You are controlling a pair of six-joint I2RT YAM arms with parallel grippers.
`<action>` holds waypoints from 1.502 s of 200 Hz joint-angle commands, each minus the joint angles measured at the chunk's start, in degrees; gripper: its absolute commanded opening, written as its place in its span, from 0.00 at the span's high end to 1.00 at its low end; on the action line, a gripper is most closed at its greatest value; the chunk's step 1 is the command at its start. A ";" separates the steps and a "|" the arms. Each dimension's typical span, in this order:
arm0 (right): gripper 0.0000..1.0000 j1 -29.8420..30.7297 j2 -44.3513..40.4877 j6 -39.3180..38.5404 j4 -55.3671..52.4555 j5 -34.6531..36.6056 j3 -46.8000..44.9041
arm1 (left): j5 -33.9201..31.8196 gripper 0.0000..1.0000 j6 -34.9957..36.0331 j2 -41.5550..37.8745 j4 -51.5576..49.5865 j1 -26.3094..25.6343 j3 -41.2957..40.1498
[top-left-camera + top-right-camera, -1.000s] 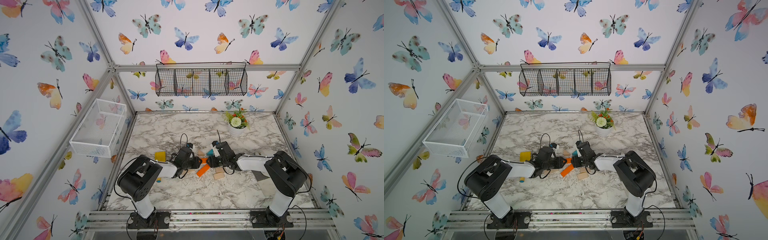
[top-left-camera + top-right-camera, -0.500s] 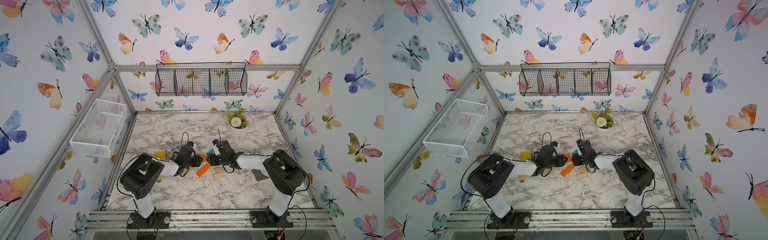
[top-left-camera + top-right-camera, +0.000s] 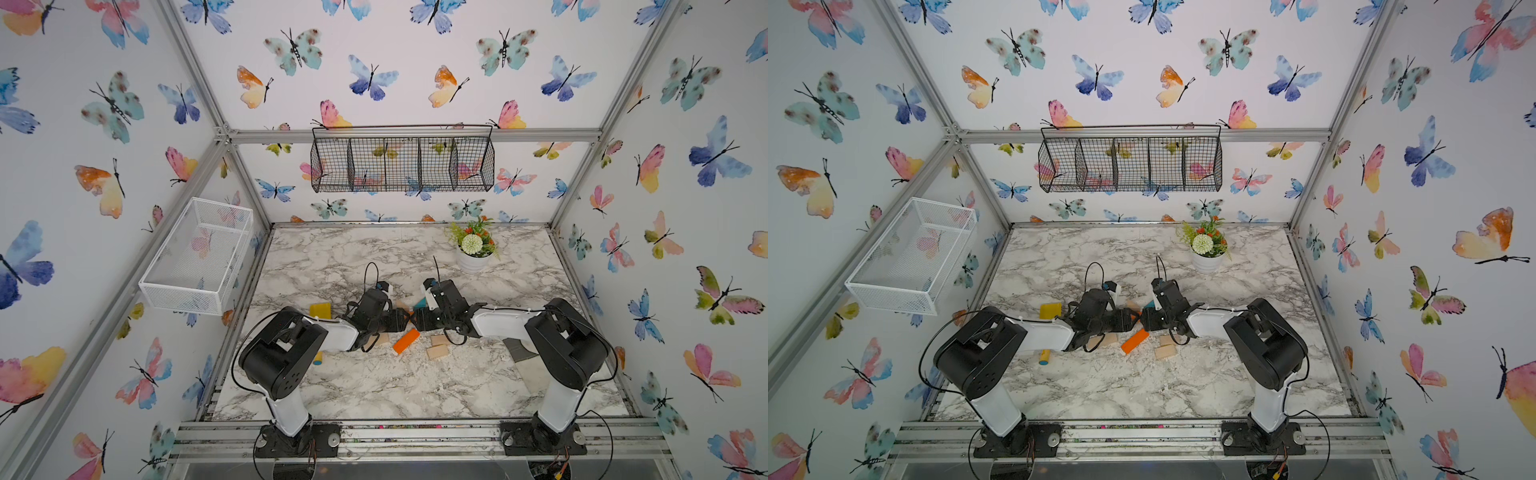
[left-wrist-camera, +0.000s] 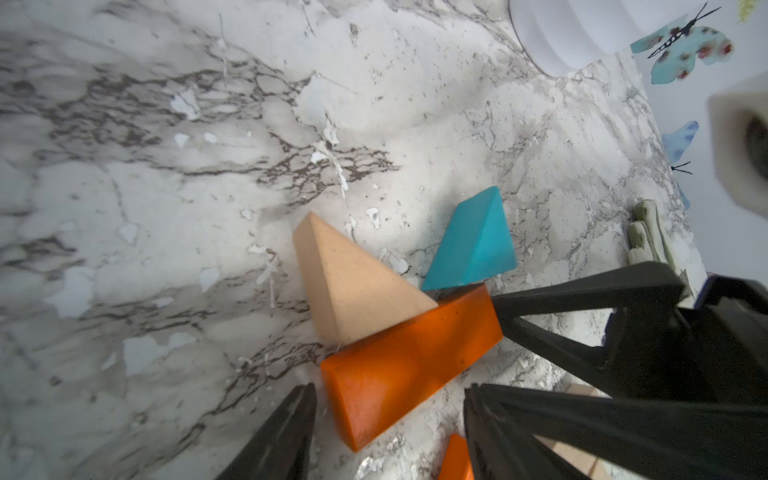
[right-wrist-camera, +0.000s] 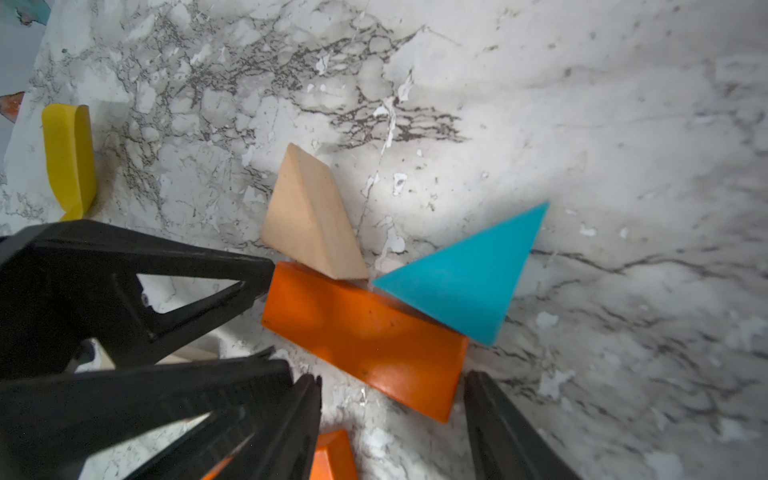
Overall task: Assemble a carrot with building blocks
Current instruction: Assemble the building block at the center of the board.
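Orange wooden bar (image 4: 409, 361) lies flat, with the tan wooden triangle (image 4: 345, 282) and teal wooden triangle (image 4: 469, 245) touching its long edge. The left gripper (image 4: 388, 388) and right gripper (image 5: 392, 376) are still close together, with a fingertip at each end of it. The carrot (image 5: 357, 316) has its top set, and loose tan blocks (image 3: 436, 352) wait nearby.

Tan triangle (image 5: 309, 220) & teal triangle (image 5: 465, 274) abut orange bar (image 5: 365, 336)

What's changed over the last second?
Little visibly moved: the left gripper and right gripper remain nose to nose over the placed orange bar, jaws now apart and gripping nothing; earlier views are too small to show a release. The loose orange bar, tan blocks and yellow shovel stayed put.
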 commanded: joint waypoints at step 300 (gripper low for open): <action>0.50 11.58 6.66 0.63 1.48 -6.53 6.92 | -12.55 0.52 -8.25 -39.27 -13.55 0.55 -28.73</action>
